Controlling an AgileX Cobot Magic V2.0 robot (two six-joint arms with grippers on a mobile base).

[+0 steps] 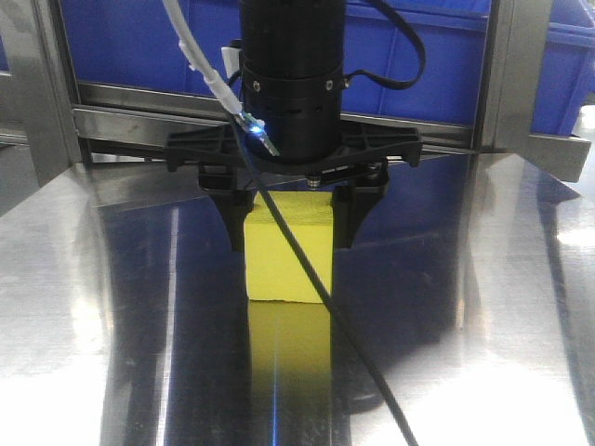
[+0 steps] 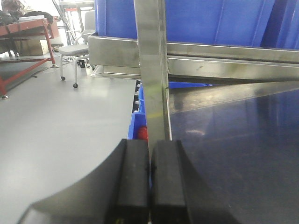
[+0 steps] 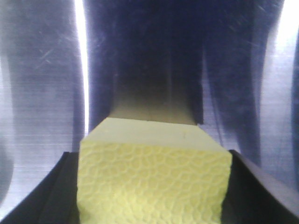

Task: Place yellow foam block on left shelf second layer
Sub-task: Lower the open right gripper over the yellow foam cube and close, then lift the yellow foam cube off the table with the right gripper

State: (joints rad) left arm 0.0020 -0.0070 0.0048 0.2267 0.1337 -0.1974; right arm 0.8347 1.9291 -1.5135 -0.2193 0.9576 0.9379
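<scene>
The right gripper clamps the block, which rests on the table, by its left and right faces; the left gripper is closed on nothing; the foam is probably light, soft and non-slip, so grip flat opposite faces with modest force.

1. Wrist housing of the right arm: black, cylindrical and stepped, with small silver screws round its band.
2. Crossbar: black, flat and ribbed, with silver bolts beneath its middle.
3. Right gripper: two black tapering fingers.
4. Cables: pale grey cable at left, reaching a small board with a blue light; thin black cable near; black loop at right.
5. Left gripper: matte black pads with curved outer flanks.
</scene>
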